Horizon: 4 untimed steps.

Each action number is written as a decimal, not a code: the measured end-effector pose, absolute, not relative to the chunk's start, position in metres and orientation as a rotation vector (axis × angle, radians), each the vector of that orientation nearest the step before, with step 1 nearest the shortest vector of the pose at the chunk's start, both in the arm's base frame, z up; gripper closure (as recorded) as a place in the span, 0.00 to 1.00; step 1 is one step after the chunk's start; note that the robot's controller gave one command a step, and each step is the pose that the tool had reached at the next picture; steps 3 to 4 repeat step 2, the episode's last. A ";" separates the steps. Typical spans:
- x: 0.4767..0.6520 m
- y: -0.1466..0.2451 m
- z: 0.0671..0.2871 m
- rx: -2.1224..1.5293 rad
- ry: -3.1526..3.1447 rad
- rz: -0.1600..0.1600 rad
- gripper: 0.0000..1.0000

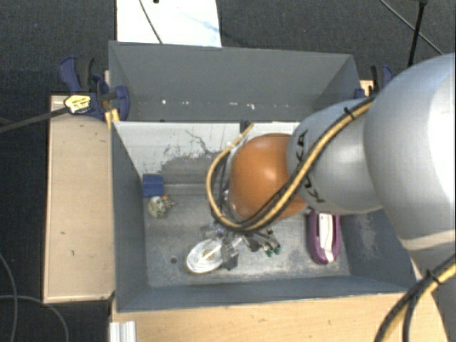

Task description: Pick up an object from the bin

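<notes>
My gripper [226, 251] reaches down under the orange cover to the bin's front middle. Its dark fingers sit right at a round clear-and-silver thing [203, 256] lying on the bin floor, touching or overlapping its right side. Whether that thing is between the fingers I cannot tell. A small thing with green tips [271, 248] lies just right of the gripper. A purple and white oblong thing [322, 238] lies further right, near the bin's right wall.
A small blue block [152, 185] rests against the left wall, with a small crumpled grey-yellow thing [159, 206] just below it. The arm and its cover hide the middle and right back of the bin.
</notes>
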State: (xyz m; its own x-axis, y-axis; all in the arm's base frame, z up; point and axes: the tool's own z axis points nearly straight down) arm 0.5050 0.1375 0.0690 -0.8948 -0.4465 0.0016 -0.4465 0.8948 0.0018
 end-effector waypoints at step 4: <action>0.508 0.138 0.178 0.694 -3.073 -0.001 1.00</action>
